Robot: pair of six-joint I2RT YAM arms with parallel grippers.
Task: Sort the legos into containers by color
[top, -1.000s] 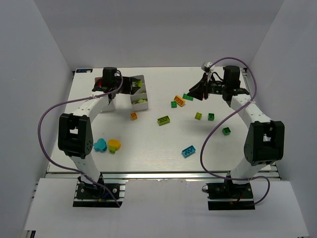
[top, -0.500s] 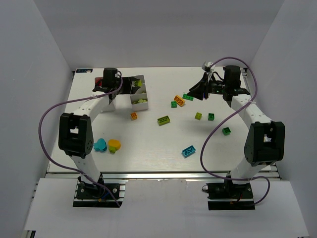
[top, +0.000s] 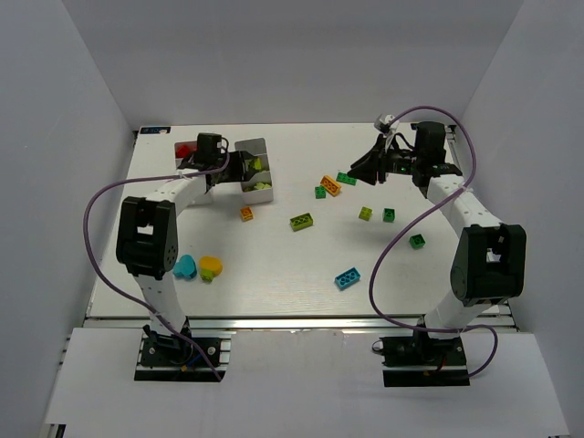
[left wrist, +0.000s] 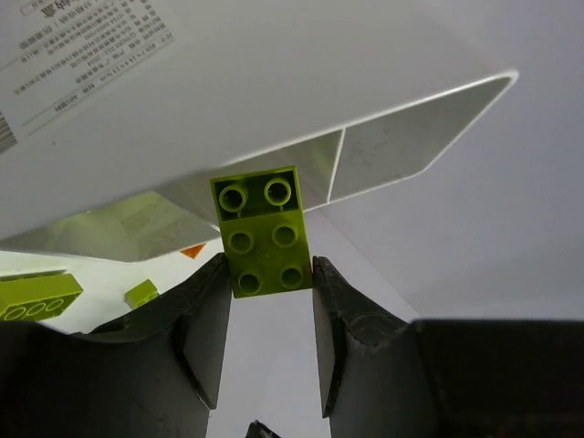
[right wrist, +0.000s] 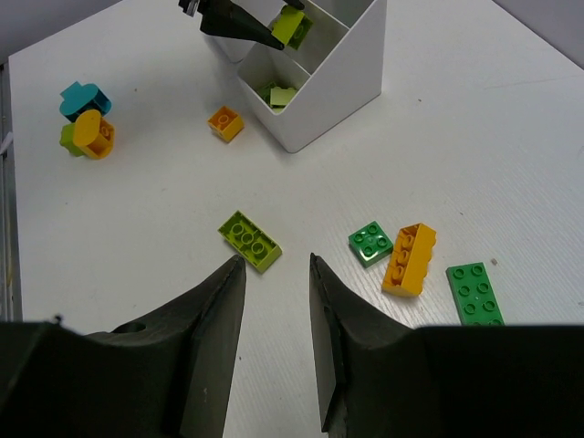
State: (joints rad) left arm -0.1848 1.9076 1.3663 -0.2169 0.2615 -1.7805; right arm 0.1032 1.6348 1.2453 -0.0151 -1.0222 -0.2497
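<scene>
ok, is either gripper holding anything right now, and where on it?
Left gripper pinches a lime brick by its two side faces, at the end nearest the wrist. Right gripper is open and empty.

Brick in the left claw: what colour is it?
The brick is lime-yellow; left wrist view shows it best.

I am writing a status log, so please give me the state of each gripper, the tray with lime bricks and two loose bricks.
Left gripper: shut on a lime brick, held over the tray.
Right gripper: open, empty, above the table.
Tray: upright, lime pieces in one compartment.
Loose lime brick: flat on the table, hollow underside up.
Cyan brick: on the table, unsorted.
</scene>
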